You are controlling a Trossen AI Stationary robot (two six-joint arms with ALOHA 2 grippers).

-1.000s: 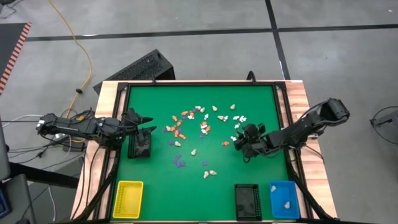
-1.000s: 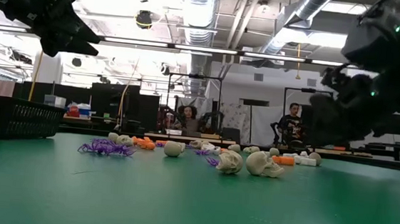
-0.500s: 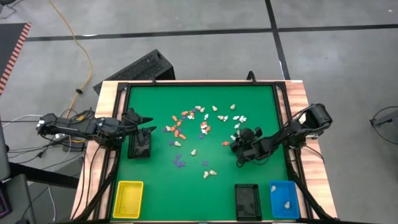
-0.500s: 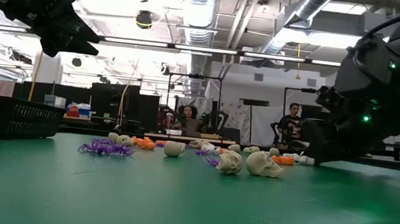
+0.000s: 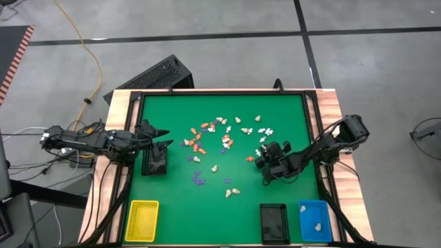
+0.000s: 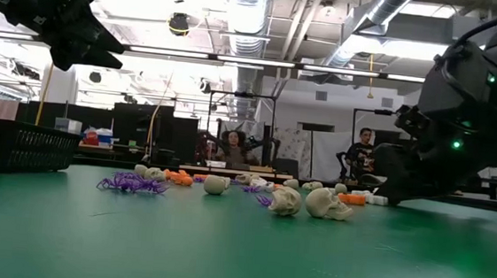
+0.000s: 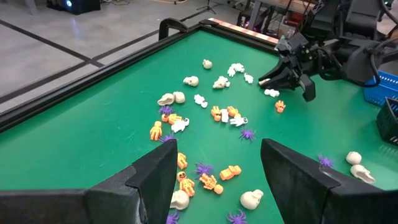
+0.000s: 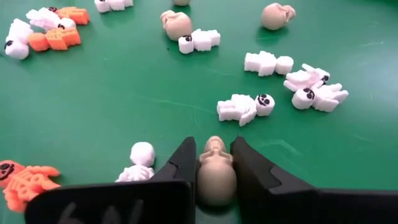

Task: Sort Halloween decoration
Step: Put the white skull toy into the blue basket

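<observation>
Reaching lower than a second ago, the right gripper [image 5: 265,160] has come down to the green mat [image 5: 172,200] at the right edge of the scatter, and its fingers have drawn in around a cream-beige skull figurine [image 8: 216,174]. The right wrist view shows that figurine sitting squarely between the two dark fingers, which touch it on both sides — a grasp, by the look of it, though it still rests on the mat.

Sorting has barely begun, judging by the trays. The blue tray [image 5: 306,227] holds two pale pieces [image 5: 317,226]; the yellow tray [image 5: 141,220] and the black tray [image 5: 273,223] look bare. Most of the Halloween decoration [image 5: 224,141] still lies loose across the mat's middle: orange-red skeletons, white skeletons, cream skulls and a few purple spiders [image 5: 198,180].

Just beyond the fingertips lie several white skeletons [image 8: 244,107], and another white figure [image 8: 139,158] sits just beside the outer face of one finger — close enough to be nudged on the lift.

Well apart at the mat's left side, the left gripper [image 5: 160,136] hangs with fingers spread and nothing in them, above a dark basket [image 5: 154,162].
</observation>
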